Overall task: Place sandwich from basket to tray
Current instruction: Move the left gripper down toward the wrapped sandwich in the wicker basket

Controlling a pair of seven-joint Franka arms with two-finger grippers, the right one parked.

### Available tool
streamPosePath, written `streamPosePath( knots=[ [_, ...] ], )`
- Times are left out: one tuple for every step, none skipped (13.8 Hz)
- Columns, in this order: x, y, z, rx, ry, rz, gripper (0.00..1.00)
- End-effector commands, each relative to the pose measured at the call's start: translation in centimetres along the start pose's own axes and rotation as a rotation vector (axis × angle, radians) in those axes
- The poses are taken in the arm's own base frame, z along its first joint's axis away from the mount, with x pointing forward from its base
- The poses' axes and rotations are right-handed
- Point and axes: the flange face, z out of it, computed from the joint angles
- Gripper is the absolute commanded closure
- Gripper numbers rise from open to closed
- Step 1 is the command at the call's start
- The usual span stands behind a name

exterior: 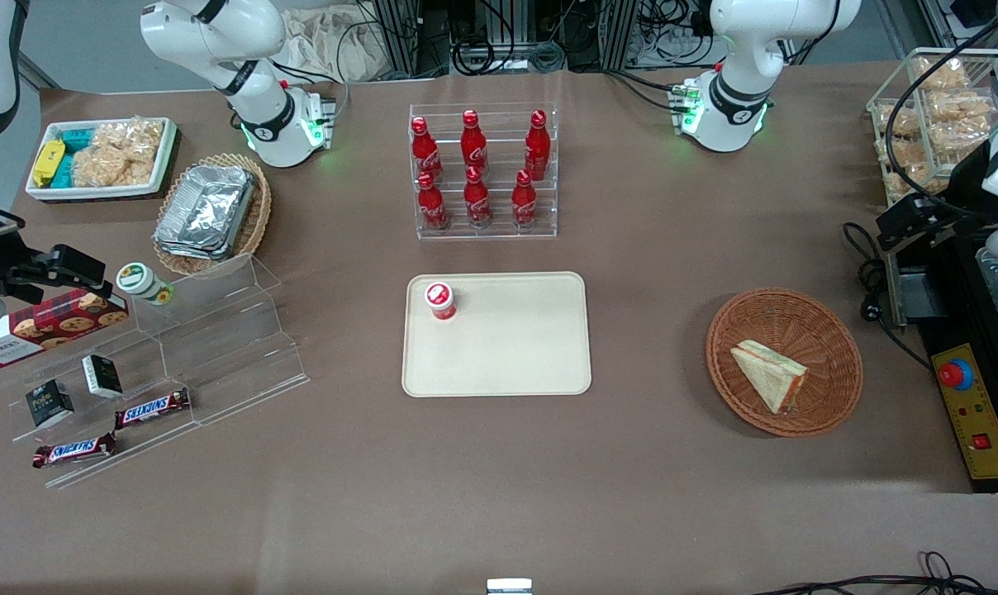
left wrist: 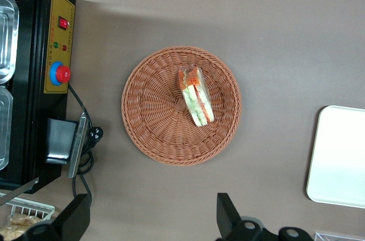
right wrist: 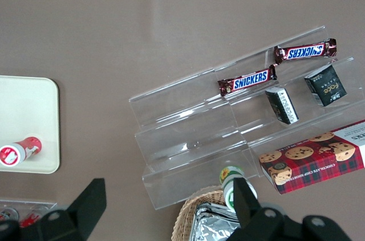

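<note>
Above, the open gripper [left wrist: 148,218] hangs high over the basket [left wrist: 148,127], framing the sandwich [left wrist: 197,96] for descent. Nearby, the tray [exterior: 515,364] holds only a small cup [exterior: 440,300], leaving room.

Before you: one brown table [exterior: 648,248], evenly lit; grey floor [exterior: 86,41] past its edge; black cables [exterior: 487,51] tangled on that floor.

A reddish-brown woven pattern is shown by the basket [exterior: 829,330]. Pale tan bread with red-orange and green filling is seen on the sandwich [exterior: 768,377]. The tray [exterior: 515,347] is coloured cream-beige, the table [exterior: 631,248] brown, the end effector [left wrist: 149,218] black.
</note>
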Motion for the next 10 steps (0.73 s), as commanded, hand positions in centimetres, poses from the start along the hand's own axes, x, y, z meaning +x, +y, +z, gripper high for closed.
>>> streamPosePath(
  knots=[
    [-0.4, -0.1, -0.1, 0.0, 0.003, -0.019, 0.0],
    [-0.4, -0.1, -0.2, -0.006, 0.003, -0.016, 0.0],
    [-0.2, -0.1, -0.3, 0.001, 0.003, -0.01, 0.0],
    [-0.3, 0.2, -0.1, 0.006, 0.0, -0.005, 0.0],
    [-0.3, 0.1, 0.2, 0.007, -0.007, -0.008, 0.0],
    [-0.3, 0.0, 0.3, 0.0, -0.016, -0.017, 0.0],
    [-0.2, -0.2, 0.7, -0.003, -0.023, -0.022, 0.0],
    [0.2, -0.2, 1.6, -0.003, -0.035, -0.032, 0.0],
    [0.6, -0.2, 2.6, 0.0, -0.052, -0.041, 0.0],
    [1.0, -0.9, 3.3, 0.003, -0.061, -0.062, 0.0]
  ],
)
